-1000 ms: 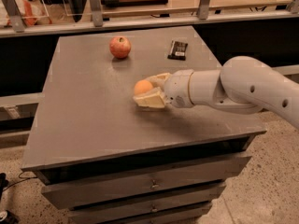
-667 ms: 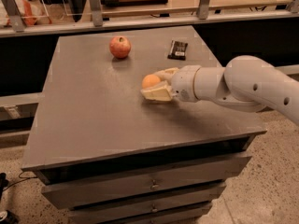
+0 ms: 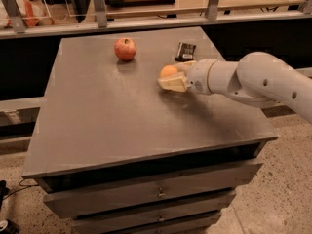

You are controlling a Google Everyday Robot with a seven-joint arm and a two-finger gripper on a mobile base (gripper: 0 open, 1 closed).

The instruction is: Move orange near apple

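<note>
The red apple (image 3: 125, 48) with yellowish patches sits at the back middle of the grey table (image 3: 97, 116). The small orange (image 3: 169, 71) is held between the cream fingers of my gripper (image 3: 171, 75), which reaches in from the right on a white arm. The gripper is shut on the orange and holds it just above the tabletop, to the right of and a little nearer than the apple, about a hand's width apart.
A small dark packet (image 3: 185, 51) lies at the back right of the table, just behind the gripper. Drawers (image 3: 156, 191) run below the table's front edge. A railing and shelf (image 3: 146, 18) stand behind the table.
The gripper has carried the orange toward the back of the table and slightly right, closer to the apple's row. The apple and packet have not moved.
</note>
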